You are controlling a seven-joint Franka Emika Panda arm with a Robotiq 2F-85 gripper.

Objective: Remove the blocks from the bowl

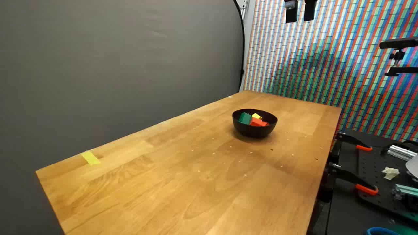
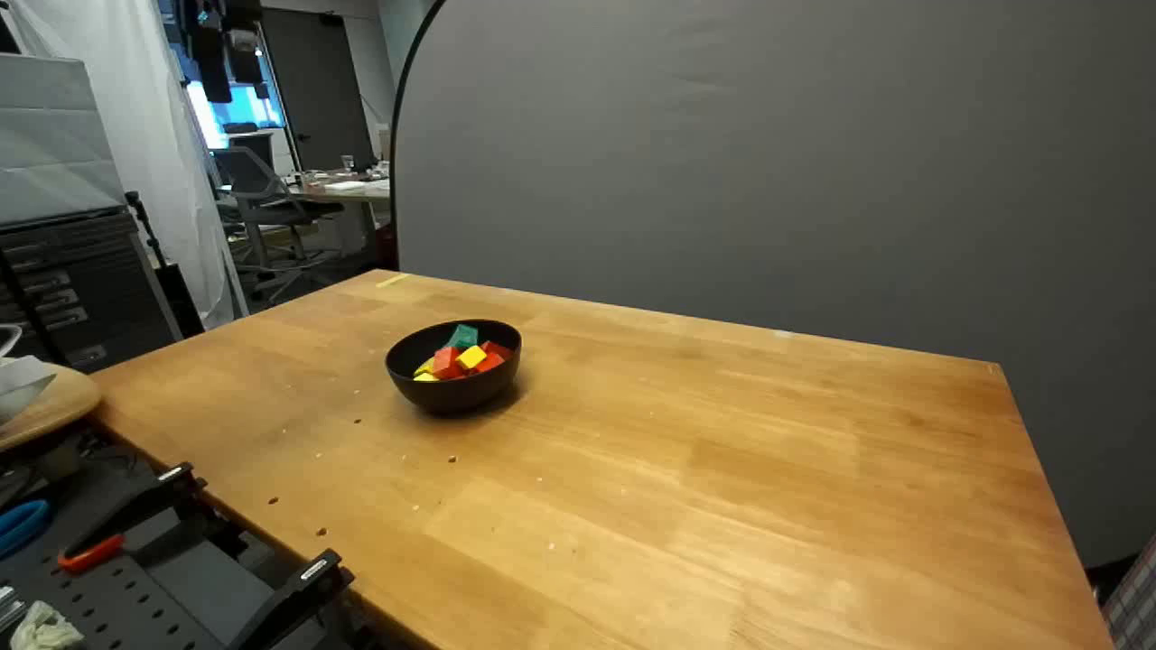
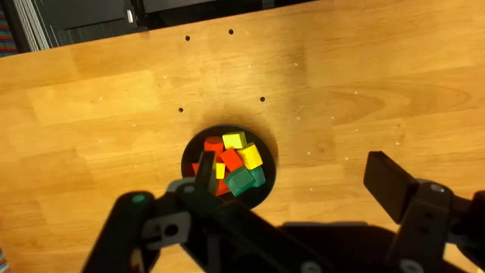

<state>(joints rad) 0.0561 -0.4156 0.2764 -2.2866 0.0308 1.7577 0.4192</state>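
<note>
Well above the wooden table [image 2: 768,469], the gripper [image 1: 300,19] is hanging with its two fingers [image 3: 388,185] spread wide and nothing sitting between them. Lower down, all the blocks [image 3: 232,159] I'm spotting are lying inside the black bowl [image 1: 254,132], red, yellow and green ones leaning on one another at odd angles, so no shared long axis is guiding the grip. What I'm weighing is the sideways offset: in the wrist view the bowl is showing partly behind one finger [image 3: 205,168], while the middle of the gap is falling over the table to the bowl's right. That slant of view is keeping me from judging the true shift. To my eye, the coming move is calling for the gap to be centred over the bowl before a long descent inside its rim. The two green blocks [image 3: 240,181] are lying on the gap's side of the pile, so one of them is looking like the handier first pick, with a lowered finger risking the rim.
</note>
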